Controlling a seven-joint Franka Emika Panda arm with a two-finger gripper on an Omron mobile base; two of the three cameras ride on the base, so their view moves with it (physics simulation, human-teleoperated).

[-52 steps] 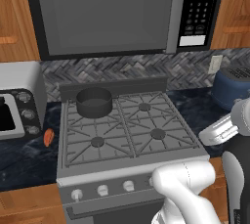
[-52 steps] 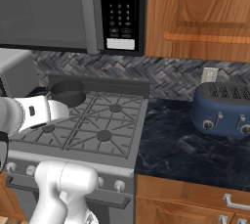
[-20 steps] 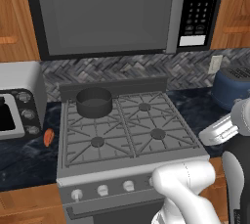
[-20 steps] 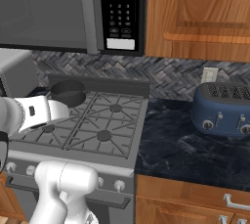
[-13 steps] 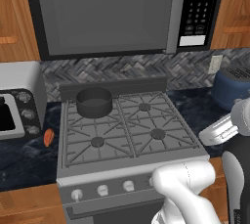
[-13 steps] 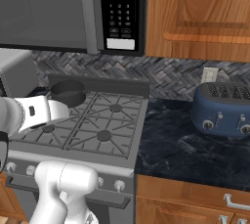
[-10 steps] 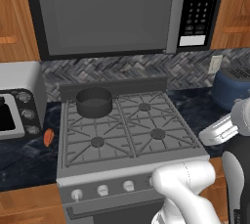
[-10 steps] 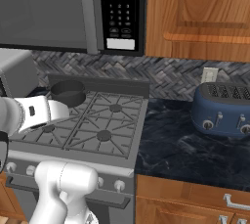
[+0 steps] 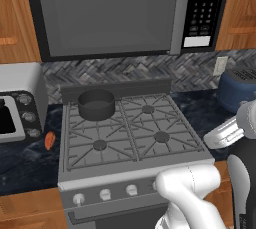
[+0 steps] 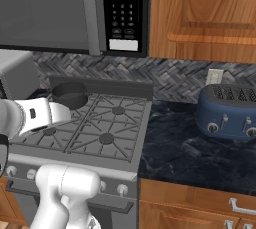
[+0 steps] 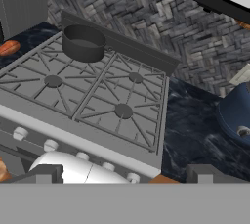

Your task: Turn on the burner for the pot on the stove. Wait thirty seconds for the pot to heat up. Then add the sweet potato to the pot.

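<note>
While the pot [image 9: 96, 104] is sitting on the back-left burner of the stove [image 9: 131, 161], the gripper [image 11: 122, 175] is hanging well back over the front edge, its tips standing wide apart with nothing between them. The row of white knobs [image 9: 104, 194] is lying below and just ahead of it on the front panel, so I'd say the coming move is calling for a drop down and to the left. The sweet potato [image 9: 49, 140] is resting on the worktop, just left of the stove.
</note>
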